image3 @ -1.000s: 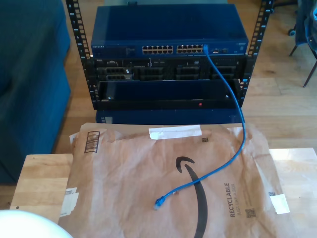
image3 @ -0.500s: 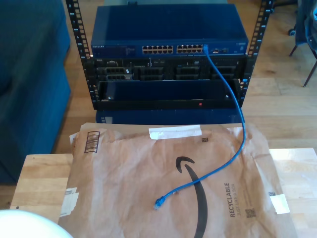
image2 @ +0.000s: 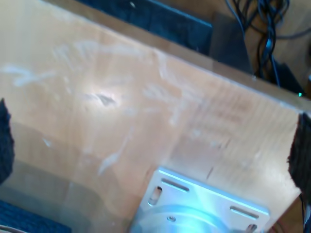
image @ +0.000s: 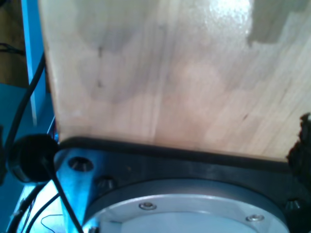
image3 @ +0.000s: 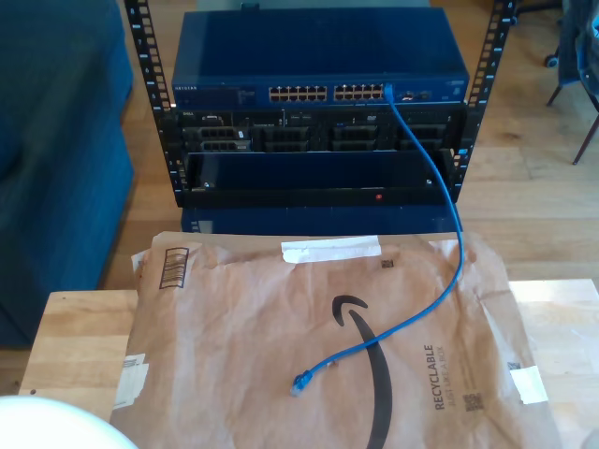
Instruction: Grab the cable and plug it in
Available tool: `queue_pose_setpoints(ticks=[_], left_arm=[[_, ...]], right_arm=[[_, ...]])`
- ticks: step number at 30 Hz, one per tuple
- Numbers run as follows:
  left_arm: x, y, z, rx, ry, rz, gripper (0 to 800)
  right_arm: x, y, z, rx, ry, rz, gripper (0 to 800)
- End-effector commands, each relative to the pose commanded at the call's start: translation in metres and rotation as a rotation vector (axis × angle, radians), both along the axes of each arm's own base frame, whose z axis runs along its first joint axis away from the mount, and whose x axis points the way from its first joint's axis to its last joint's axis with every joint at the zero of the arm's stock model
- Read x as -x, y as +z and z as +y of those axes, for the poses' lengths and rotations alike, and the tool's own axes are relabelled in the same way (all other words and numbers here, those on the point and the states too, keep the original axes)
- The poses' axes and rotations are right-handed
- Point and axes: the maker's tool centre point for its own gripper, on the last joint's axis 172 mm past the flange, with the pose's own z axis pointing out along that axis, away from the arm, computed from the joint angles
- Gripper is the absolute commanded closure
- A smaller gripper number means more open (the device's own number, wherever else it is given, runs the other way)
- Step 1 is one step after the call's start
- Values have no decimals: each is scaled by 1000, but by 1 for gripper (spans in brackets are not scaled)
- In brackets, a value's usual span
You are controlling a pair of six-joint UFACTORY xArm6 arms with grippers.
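Note:
The blue cable (image3: 440, 215) runs from a port at the right end of the blue network switch (image3: 318, 56) down onto a brown paper mailer (image3: 281, 327). Its free plug end (image3: 300, 381) lies loose on the mailer, near the exterior view's bottom centre. My first gripper (image: 155, 145) hangs over bare wooden tabletop (image: 160, 73), one dark pad (image: 303, 141) at the picture's edge and nothing between its fingers. My second gripper (image2: 150, 145) is open over wooden tabletop (image2: 121, 97), its dark pads (image2: 4, 141) far apart at both edges.
The switch sits in a black rack (image3: 318, 159) with servers below it, beyond the table's far edge. A metal arm base (image: 184, 208) and black cables (image: 29, 97) lie under the first gripper. A metal base plate (image2: 204, 204) lies under the second. A white rounded object (image3: 47, 426) sits at the exterior view's bottom left.

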Motion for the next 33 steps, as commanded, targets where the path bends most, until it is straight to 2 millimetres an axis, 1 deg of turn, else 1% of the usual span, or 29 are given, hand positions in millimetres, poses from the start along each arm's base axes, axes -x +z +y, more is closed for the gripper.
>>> queue_pose_setpoints(ticks=[4,6,8,12,15,18,20,24,33], left_arm=[[0,0,0,0,0,0,0],[0,0,0,0,-2,0,0],[0,0,0,0,0,0,0],[0,0,0,0,0,0,0],[0,0,0,0,-2,0,0],[0,0,0,0,0,0,0],[0,0,0,0,-2,0,0],[0,0,0,0,-2,0,0],[0,0,0,0,0,0,0]], right_arm=[[14,-26,28,-58,-54,8,11],[17,-40,42,-90,-59,14,11],[18,-48,49,-104,-67,15,11],[21,-77,55,-77,-84,19,12],[23,-91,58,-59,-94,22,12],[25,-102,55,-28,-101,23,12],[26,-111,58,-18,-105,26,12],[28,-121,58,6,-107,29,11],[29,-123,58,7,-108,31,4]])
